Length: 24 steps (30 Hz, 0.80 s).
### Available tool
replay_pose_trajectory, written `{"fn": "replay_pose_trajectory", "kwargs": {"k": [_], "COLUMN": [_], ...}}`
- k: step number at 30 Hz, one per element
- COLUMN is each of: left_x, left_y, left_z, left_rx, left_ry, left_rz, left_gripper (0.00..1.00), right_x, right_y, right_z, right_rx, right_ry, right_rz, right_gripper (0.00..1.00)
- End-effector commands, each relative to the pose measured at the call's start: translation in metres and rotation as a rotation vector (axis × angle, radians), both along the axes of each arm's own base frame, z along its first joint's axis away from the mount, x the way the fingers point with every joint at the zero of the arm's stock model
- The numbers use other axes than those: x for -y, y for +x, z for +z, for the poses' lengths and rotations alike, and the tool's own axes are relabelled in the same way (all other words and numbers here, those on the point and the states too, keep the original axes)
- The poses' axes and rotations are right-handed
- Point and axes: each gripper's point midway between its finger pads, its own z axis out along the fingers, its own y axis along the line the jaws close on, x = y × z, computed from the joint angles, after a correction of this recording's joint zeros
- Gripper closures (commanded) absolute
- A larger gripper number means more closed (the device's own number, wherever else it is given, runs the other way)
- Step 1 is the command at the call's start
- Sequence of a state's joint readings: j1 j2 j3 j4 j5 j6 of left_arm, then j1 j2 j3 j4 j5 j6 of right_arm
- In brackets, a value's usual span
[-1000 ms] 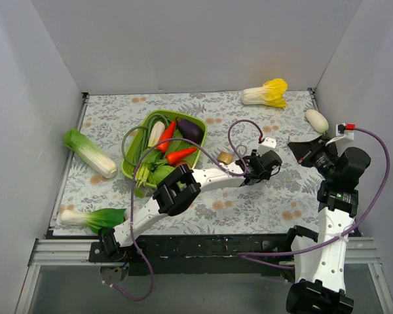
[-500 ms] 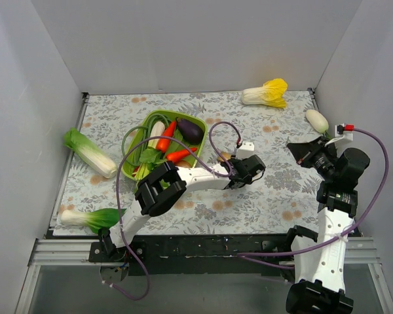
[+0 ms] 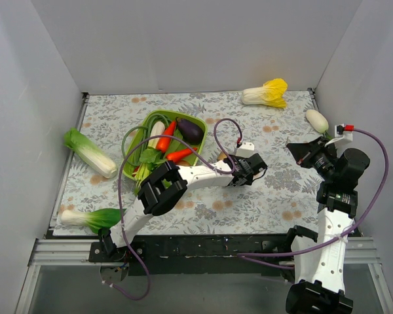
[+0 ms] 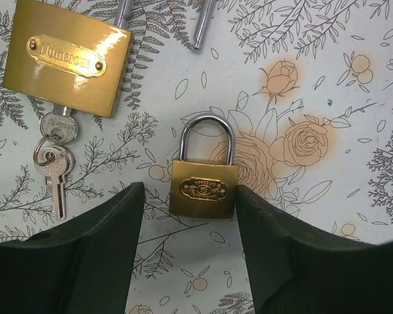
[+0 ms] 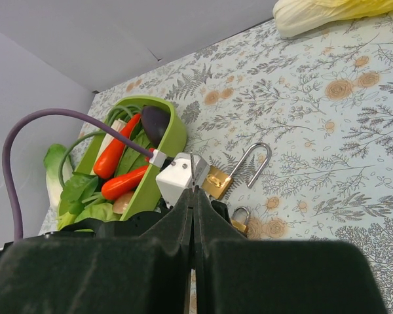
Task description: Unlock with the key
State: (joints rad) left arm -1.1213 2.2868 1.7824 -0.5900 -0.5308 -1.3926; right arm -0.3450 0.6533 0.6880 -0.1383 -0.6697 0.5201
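Observation:
A small brass padlock (image 4: 203, 188) lies flat on the floral cloth with its shackle closed. My left gripper (image 4: 188, 212) is open just above it, one dark finger on each side of the lock body, apart from it. A larger brass padlock (image 4: 67, 57) lies to its upper left with a bunch of keys (image 4: 52, 171) hanging from its keyhole; its shackle (image 5: 255, 163) stands open. My right gripper (image 5: 194, 196) hovers at the right (image 3: 302, 152), shut on the key (image 5: 194, 171), a thin silvery blade sticking out edge-on from the jaws.
A green basket (image 3: 200, 124) of carrots, eggplant and greens stands left of the locks. A napa cabbage (image 3: 267, 93) and a white vegetable (image 3: 317, 120) lie at the back right, and two bok choy (image 3: 88, 152) (image 3: 92, 218) on the left. Grey walls enclose the table.
My left arm has swung leftward over the small padlock, and its jaws have spread wider. The right arm has held still with the key.

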Motion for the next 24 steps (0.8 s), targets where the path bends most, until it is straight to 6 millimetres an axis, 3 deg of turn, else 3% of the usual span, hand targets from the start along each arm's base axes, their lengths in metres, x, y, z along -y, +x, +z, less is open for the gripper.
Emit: {"fn": "replay_pose_trajectory", "kwargs": {"k": [1,14,20,24], "left_x": [-0.047,-0.032,-0.043,-0.041], "left_y": [-0.027,-0.027,-0.031,-0.028], "left_z": [-0.063,-0.075,-0.084,-0.082], "left_rx": [-0.146,-0.169,-0.204,-0.202], "left_ry": [0.230,0.191,0.174,0.103], "left_rz": [-0.028,-0.060,-0.030,-0.007], "left_gripper": [0.45,0.52,0.75,0.94], "right_x": [-0.003,-0.002,-0.003,-0.005], "right_y": [-0.001,0.000,-0.002,-0.003], "right_z": [0.009,0.008,0.008,0.006], "right_rx": [0.052,0.051,0.053,0.057], "right_ry": [-0.017,-0.019,-0.027,-0.051], "right_rz": [0.020,0.019,0.028,0.047], "right_gripper": [0.99,0.99,0.99,0.99]}}
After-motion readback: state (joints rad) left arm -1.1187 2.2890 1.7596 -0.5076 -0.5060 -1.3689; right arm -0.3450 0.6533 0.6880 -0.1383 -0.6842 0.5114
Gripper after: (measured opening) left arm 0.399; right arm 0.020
